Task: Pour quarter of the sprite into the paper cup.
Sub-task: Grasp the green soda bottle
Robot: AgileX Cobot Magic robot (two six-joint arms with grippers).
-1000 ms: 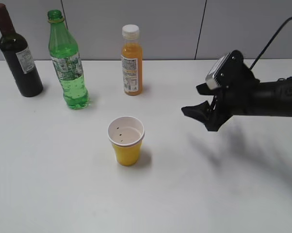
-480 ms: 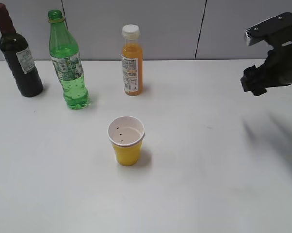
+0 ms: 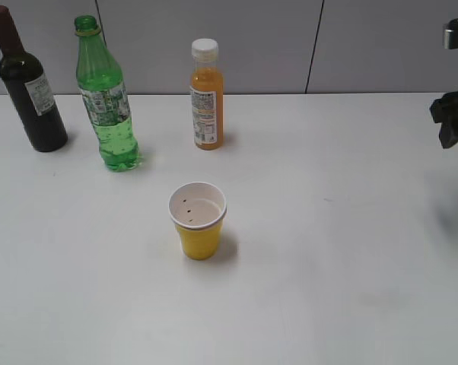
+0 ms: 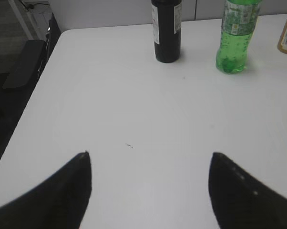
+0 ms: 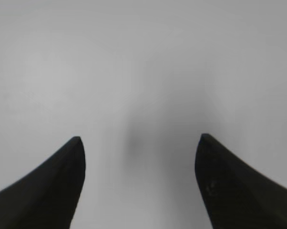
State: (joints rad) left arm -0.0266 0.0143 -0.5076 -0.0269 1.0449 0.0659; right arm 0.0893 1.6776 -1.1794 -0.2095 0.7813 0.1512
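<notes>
The green sprite bottle (image 3: 105, 99) stands upright at the back left of the white table, with a cap on its neck. It also shows in the left wrist view (image 4: 236, 36), far ahead and right of my left gripper (image 4: 150, 155), which is open and empty over bare table. The yellow paper cup (image 3: 198, 220) stands upright in the middle of the table, white inside with a few dark specks. My right gripper (image 3: 451, 125) is at the right edge of the exterior view, far from both. In the right wrist view it (image 5: 139, 138) is open and empty over bare table.
A dark wine bottle (image 3: 27, 84) stands left of the sprite and also shows in the left wrist view (image 4: 166, 28). An orange white-capped bottle (image 3: 206, 95) stands at the back centre. The table's left edge (image 4: 36, 90) drops off to dark floor.
My right arm has pulled back to the right and upward, from beside the cup area to the right edge of the exterior view. The bottles and cup have not moved.
</notes>
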